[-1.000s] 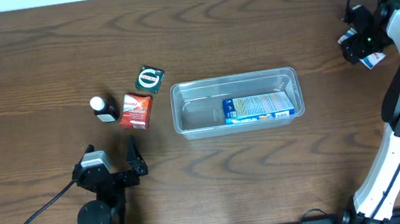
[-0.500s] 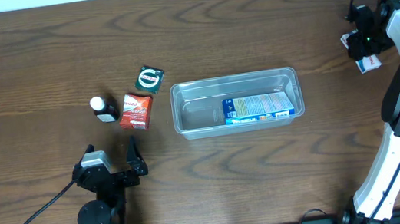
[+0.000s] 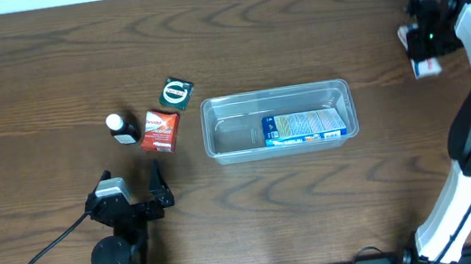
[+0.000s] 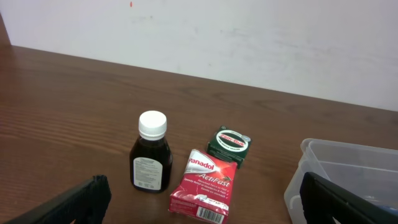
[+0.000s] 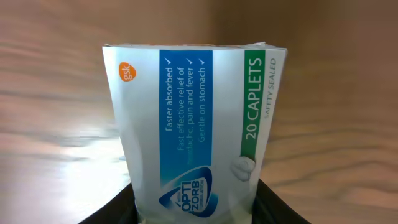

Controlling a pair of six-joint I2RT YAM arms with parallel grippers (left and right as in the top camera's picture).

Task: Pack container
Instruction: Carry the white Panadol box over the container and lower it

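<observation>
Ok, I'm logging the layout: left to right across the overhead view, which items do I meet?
First the dark brown bottle with white cap, red packet, green packet, clear plastic container, white caplet box in the right gripper.

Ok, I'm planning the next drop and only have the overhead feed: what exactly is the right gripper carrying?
Observer: In the right wrist view, the right gripper clamps a white and blue box printed "20 CAPLETS".
Operator: And the red packet beside the bottle?
Observer: The left wrist view reads "Panadol ActiFast" on it.
</observation>
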